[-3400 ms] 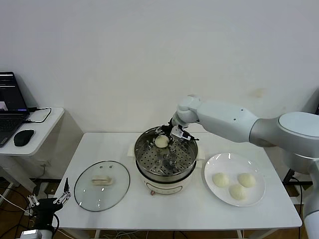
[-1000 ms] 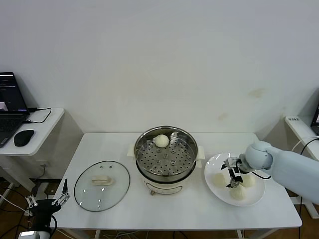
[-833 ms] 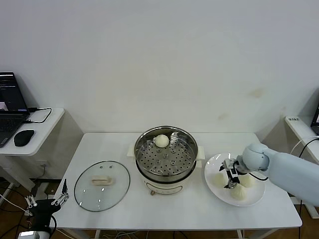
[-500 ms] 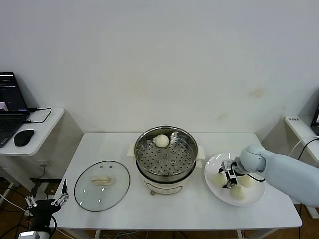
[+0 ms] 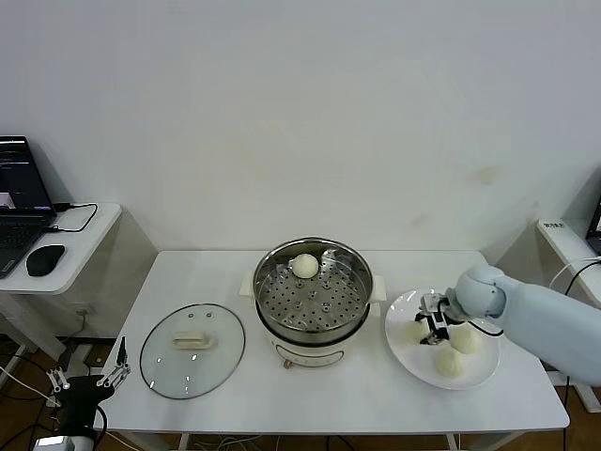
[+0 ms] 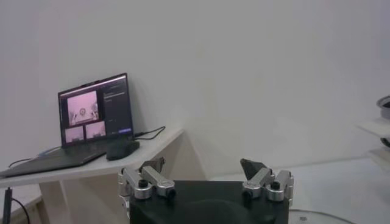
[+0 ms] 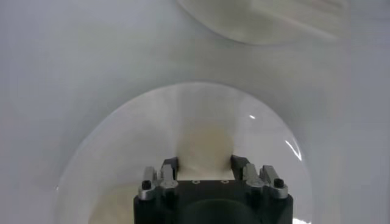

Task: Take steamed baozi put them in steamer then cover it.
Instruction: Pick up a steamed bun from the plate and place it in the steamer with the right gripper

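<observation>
One steamed baozi [image 5: 304, 266] sits on the perforated tray at the back of the steamer [image 5: 313, 303], at the frame's centre; three more lie on the white plate [image 5: 441, 350] at lower right. The right gripper [image 5: 431, 326] is down on that plate, its fingers [image 7: 170, 170] on either side of the leftmost bun [image 7: 206, 148]. The cover [image 5: 192, 349] rests on the table [image 5: 366, 399] at lower left. The left gripper [image 6: 205, 178] hangs spread open below the table's left corner, near a laptop [image 6: 96, 117].
</observation>
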